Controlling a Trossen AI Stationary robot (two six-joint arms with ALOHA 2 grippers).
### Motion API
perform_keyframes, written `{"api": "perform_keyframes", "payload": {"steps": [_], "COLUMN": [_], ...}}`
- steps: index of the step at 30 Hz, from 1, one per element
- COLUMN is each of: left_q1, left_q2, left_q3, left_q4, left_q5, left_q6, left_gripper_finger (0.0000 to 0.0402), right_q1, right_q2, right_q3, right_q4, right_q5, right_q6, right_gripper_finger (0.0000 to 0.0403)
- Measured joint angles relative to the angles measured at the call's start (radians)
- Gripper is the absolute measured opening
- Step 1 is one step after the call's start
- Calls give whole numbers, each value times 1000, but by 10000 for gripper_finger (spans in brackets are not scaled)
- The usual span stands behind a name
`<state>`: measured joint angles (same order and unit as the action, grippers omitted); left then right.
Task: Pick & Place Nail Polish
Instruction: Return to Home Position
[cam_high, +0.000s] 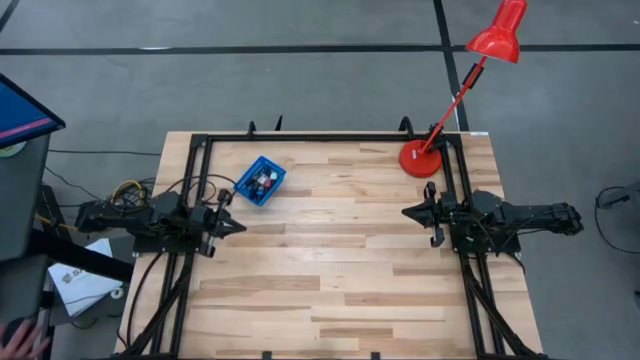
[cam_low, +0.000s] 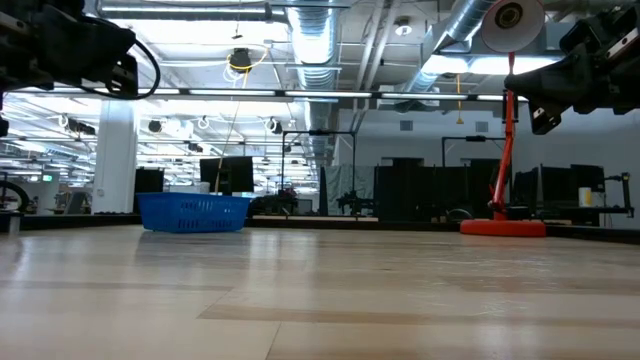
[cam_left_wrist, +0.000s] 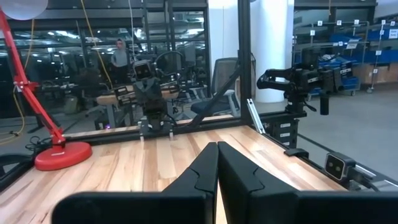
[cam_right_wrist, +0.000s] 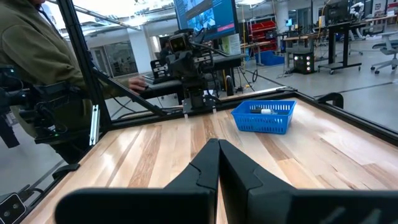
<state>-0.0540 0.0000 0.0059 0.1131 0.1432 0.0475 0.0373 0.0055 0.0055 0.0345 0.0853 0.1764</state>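
Several small nail polish bottles (cam_high: 264, 182) lie inside a blue plastic bin (cam_high: 247, 186) that stands on the wooden table at the far left. The low view shows only the bin's wall (cam_low: 194, 212). In the right wrist view the bin (cam_right_wrist: 264, 117) stands ahead with pale bottles (cam_right_wrist: 266, 111) just showing over its rim. My left gripper (cam_high: 238, 226) hovers shut above the table's left side, a little nearer than the bin, holding nothing. My right gripper (cam_high: 408, 212) hovers shut at the right side, likewise holding nothing.
A red desk lamp stands with its round base (cam_high: 420, 159) at the table's far right corner, its arm slanting up beyond the edge. A black frame rail (cam_high: 320, 137) runs along the far edge. A person (cam_right_wrist: 37, 56) stands beyond the table's left side.
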Motion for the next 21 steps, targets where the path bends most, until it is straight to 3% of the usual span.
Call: {"api": "perform_keyframes", "payload": {"steps": [21], "left_q1": [24], "left_q2": [0], "left_q3": [0], "left_q4": [1], "left_q5": [0], "left_q6": [0], "left_gripper_finger": [2], "right_q1": [0], "right_q2": [0], "right_q3": [0], "right_q4": [0], "right_q5": [0], "right_q6": [0], "right_gripper_finger": [0]}}
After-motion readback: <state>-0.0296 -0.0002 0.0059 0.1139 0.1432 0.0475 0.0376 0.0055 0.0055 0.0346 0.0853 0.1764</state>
